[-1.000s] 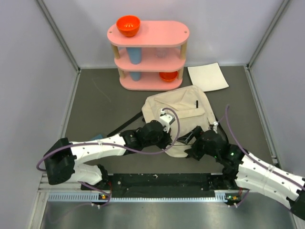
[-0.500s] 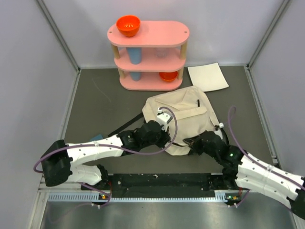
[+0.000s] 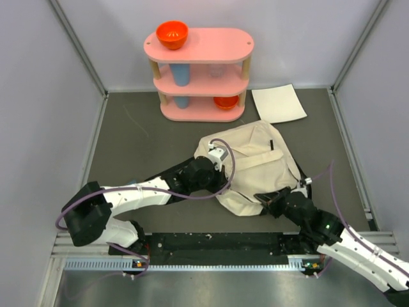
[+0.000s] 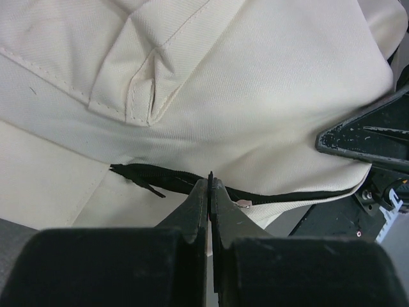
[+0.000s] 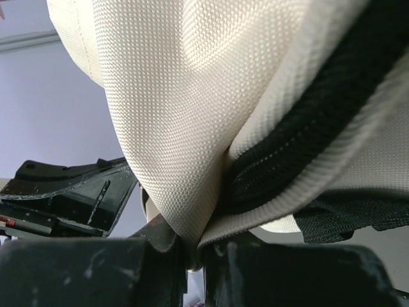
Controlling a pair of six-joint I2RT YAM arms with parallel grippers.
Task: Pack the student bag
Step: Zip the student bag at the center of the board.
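The student bag, cream fabric with a dark zipper, lies in the middle of the table. My left gripper is at the bag's near left edge. In the left wrist view it is shut on a thin black zipper pull. My right gripper is at the bag's near edge. In the right wrist view it is shut on a fold of the cream bag beside a black mesh strip. The right gripper's finger shows in the left wrist view.
A pink three-tier shelf stands at the back with an orange bowl on top, a blue cup in the middle and another orange bowl below. A flat white sheet lies at the back right. Grey walls enclose the table.
My right gripper went from open to shut on the bag's near edge and drew back toward the near right. The bag slid and stretched to the right. The left gripper stayed shut.
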